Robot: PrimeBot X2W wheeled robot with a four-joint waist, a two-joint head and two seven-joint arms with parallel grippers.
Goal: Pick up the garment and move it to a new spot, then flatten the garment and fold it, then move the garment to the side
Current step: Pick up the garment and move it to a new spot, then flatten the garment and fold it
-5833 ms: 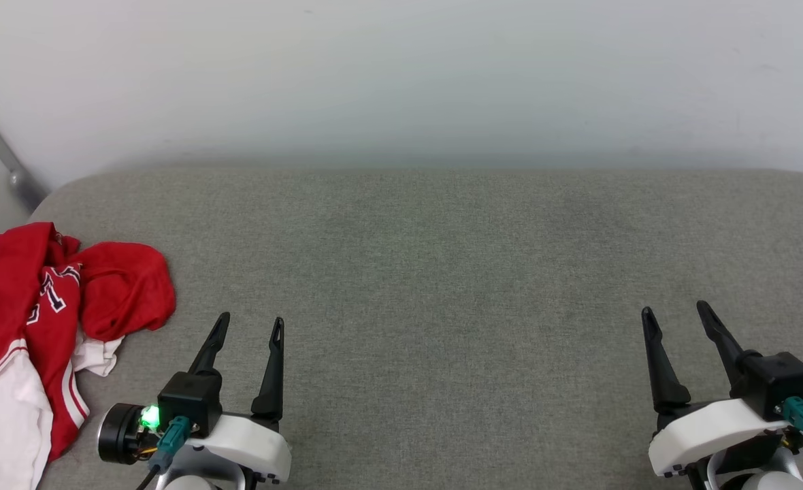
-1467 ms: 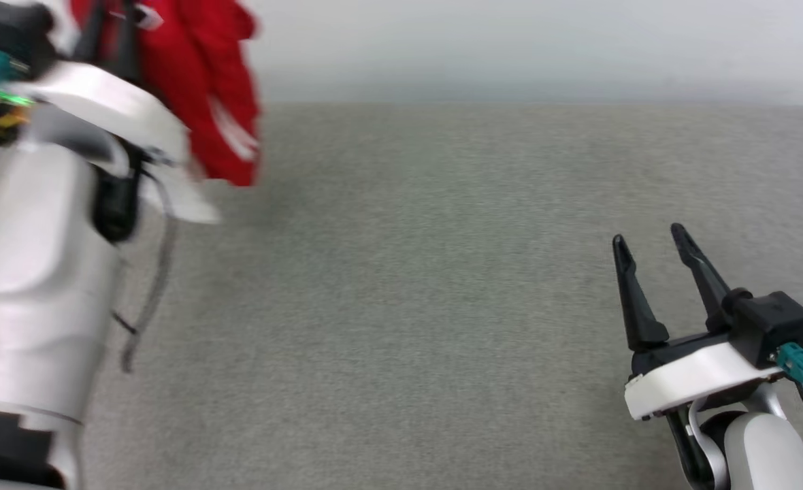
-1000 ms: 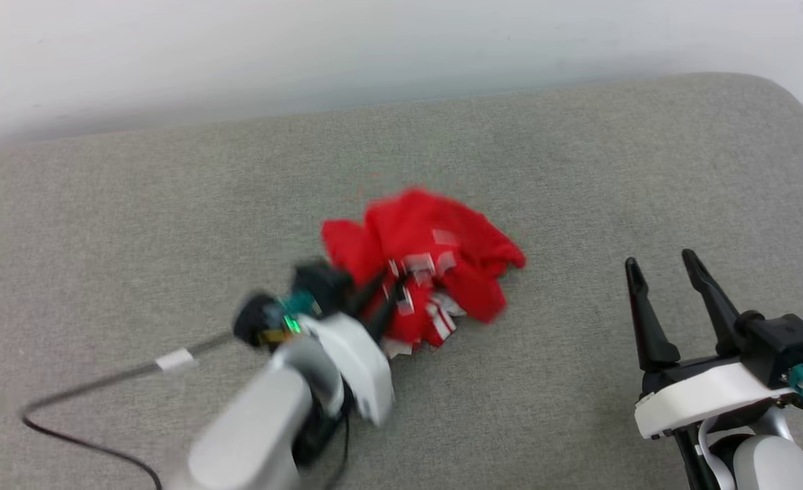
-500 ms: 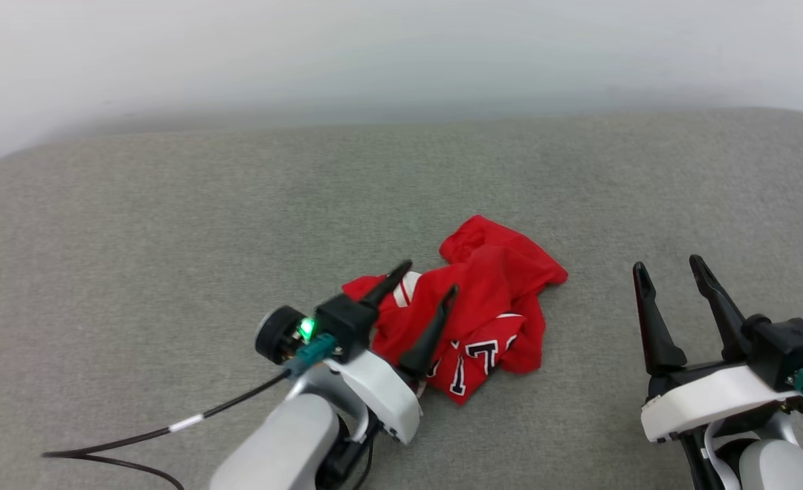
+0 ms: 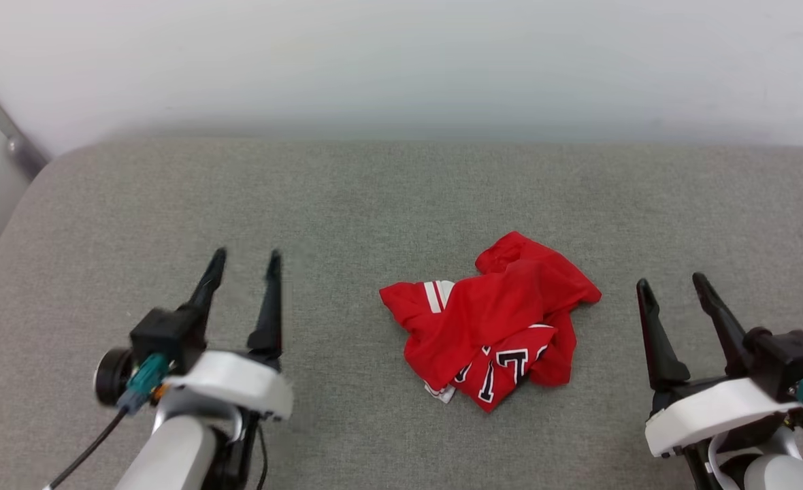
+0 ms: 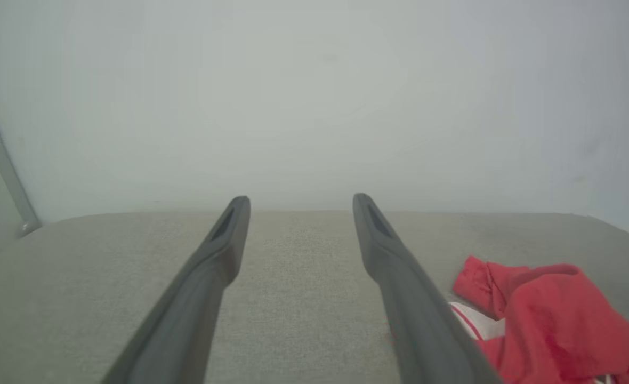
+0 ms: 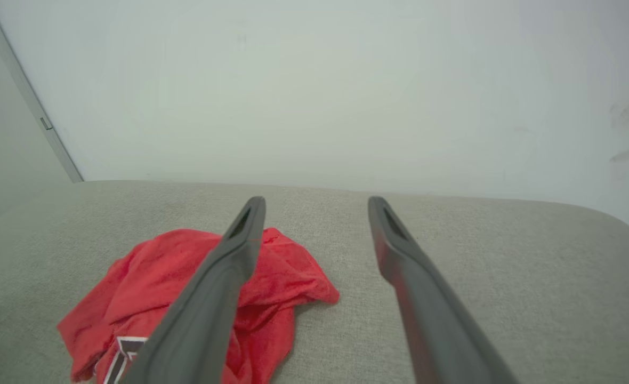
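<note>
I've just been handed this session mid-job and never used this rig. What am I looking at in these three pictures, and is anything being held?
It is a two-armed robot. The wide picture comes from its head, looking down at a grey padded surface. The left gripper shows at the lower left and the right gripper at the lower right, each with two long dark fingers. The other two pictures come from cameras on the wrists, looking along those fingers. Between the arms lies the garment, a red shirt in a crumpled heap, with white trim and part of its black print showing. Both grippers are open and hold nothing; neither touches the garment.
</note>
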